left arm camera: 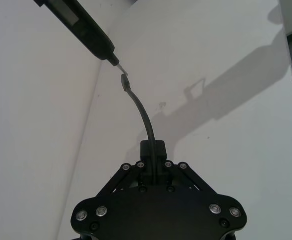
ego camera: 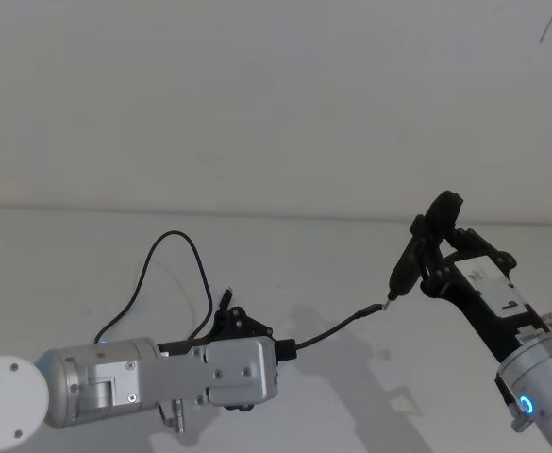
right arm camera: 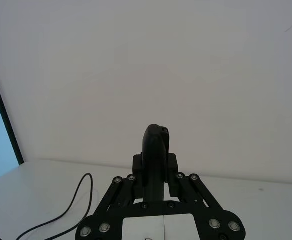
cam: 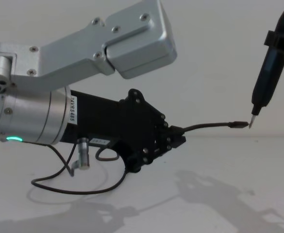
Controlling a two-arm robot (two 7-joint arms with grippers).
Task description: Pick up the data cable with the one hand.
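Two grippers appear before you, each with its fingers closed on something. In the head view, the left gripper point(ego camera: 290, 347) reaches in from the lower left of the frame, and its fingers are pressed together around the data cable point(ego camera: 337, 328); in the left wrist view you can see the cord emerging from between the closed fingertips point(left arm camera: 158, 149) at the centre of the frame. From that pinch a short free length of cable arcs toward the upper left of the left wrist view, ending in a small dark plug point(left arm camera: 124, 81). In the chest view the same length runs nearly level toward the right of the frame, held off the table point(cam: 229, 194). The remainder of the cable trails behind the left gripper, rising in a tall loop in the centre left of the head view and hanging slack above the table at the lower left of the chest view. The right gripper point(ego camera: 443, 269), at the right of the head view, is clamped on a slim black pen-like tool point(ego camera: 417, 250). The tool's metal tip point(cam: 252, 122) sits just beside the plug; whether they touch, you cannot tell.
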